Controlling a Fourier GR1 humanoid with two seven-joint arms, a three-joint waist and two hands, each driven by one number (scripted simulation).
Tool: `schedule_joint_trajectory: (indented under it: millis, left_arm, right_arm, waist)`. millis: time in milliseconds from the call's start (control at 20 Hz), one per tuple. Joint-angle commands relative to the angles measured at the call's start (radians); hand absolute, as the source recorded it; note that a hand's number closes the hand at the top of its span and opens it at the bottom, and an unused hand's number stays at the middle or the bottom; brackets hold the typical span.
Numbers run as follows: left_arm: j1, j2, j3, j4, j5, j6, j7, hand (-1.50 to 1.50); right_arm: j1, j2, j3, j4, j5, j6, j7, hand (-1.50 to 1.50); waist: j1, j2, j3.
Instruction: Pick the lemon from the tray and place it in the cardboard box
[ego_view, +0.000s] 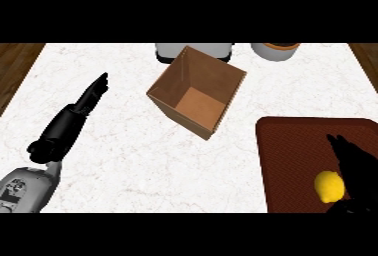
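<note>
Now: yellow oval lemon (329, 186) on brown tray (295, 150), against right hand (360, 167), fingers (337, 145) straight; left hand (74, 117) likewise.

Black left hand (90, 95), black right hand (359, 167) (1 grey forearm (26, 187))

We see a white marble counter (133, 150) with an open cardboard box (198, 90) to the right of the left hand (92, 95). A dark brown tray (295, 150) lies under the right hand (358, 165). Two grey vessels (275, 50) stand at the far edge, beyond both hands.
</note>
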Motion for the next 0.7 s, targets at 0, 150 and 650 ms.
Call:
schedule_joint_trajectory:
  millis: [0,150,650]
  left_arm:
    - [0.005,-0.011,0.016,-0.020,-0.027,-0.007,0.020,0.00]
    - [-0.030,0.015,0.061,-0.031,0.010,-0.054,0.062,0.00]
    - [0.028,-0.018,0.106,-0.042,-0.044,-0.086,0.039,0.00]
  right_arm:
    - [-0.025,0.060,0.014,0.075,0.055,0.052,0.069,-1.50]
    - [-0.017,0.078,0.012,0.095,0.079,0.062,0.074,-1.50]
    - [0.017,0.132,-0.056,0.157,0.154,0.098,-0.014,-1.50]
  waist:
    - [-0.005,-0.001,0.000]
    - [-0.008,-0.002,0.000]
    - [-0.009,-0.003,0.000]
